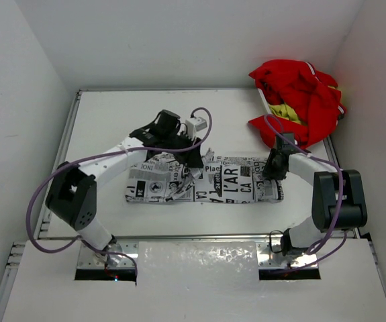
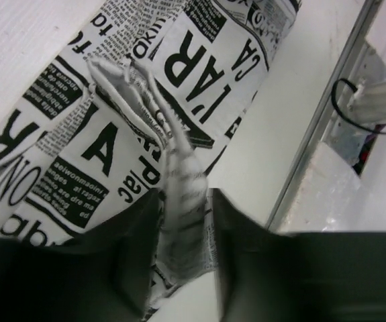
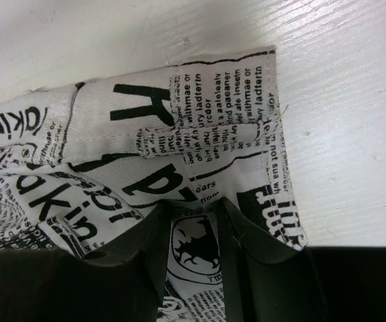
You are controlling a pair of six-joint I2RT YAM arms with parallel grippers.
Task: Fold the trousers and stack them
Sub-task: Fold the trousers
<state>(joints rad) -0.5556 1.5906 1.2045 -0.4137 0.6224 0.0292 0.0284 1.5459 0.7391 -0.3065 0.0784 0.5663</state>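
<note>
Left pincer (image 2: pixel 181 204) on trousers (image 2: pixel 99 147); red clothes (image 1: pixel 300 90) in bin (image 1: pixel 264 102).

Trousers (image 1: pixel 203 181): laid in a long band across the middle of the table (image 1: pixel 112 127), running left to right.
Left gripper (image 1: pixel 191 171): over the middle of the band, by its back edge, pinching a raised ridge of cloth between its fingers.
Left of the left gripper: the left end of the band, flat on the table.
Right gripper (image 1: pixel 271 173): at the right end of the band, its fingers parted over the cloth.
Between the grippers: the right half of the band.
Heap of clothes (image 1: pixel 300 94): behind the right gripper, in the table's far right corner, apart from the trousers.
</note>
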